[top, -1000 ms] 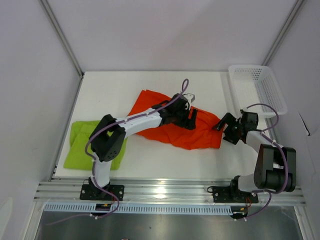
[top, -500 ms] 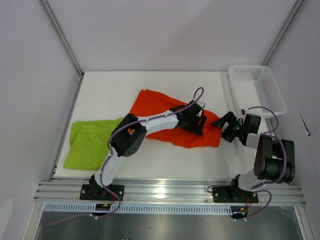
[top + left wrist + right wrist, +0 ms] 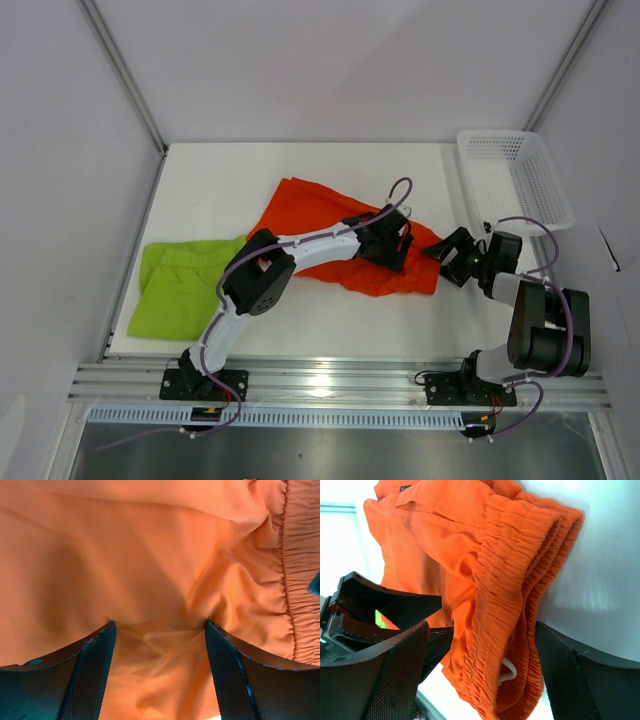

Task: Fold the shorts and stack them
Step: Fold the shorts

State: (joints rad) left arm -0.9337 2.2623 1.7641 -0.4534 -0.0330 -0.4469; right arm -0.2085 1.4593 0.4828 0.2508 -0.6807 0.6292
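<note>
While the green shorts (image 3: 180, 285) lie near the table's (image 3: 230, 175) left edge, the orange shorts (image 3: 300, 215) sprawl rumpled at its middle, a gripper at work on each side of their right end. The left gripper (image 3: 160, 627) presses into the cloth, jaws apart, with a small ridge of fabric between them. The right gripper (image 3: 480, 630), jaws also apart, straddles the gathered waistband (image 3: 510, 555). Neither is clamped on anything. The likely risk is that the left jaws pinch only the top layer, or the bunched waistband slips from the right, leaving a crooked fold.
</note>
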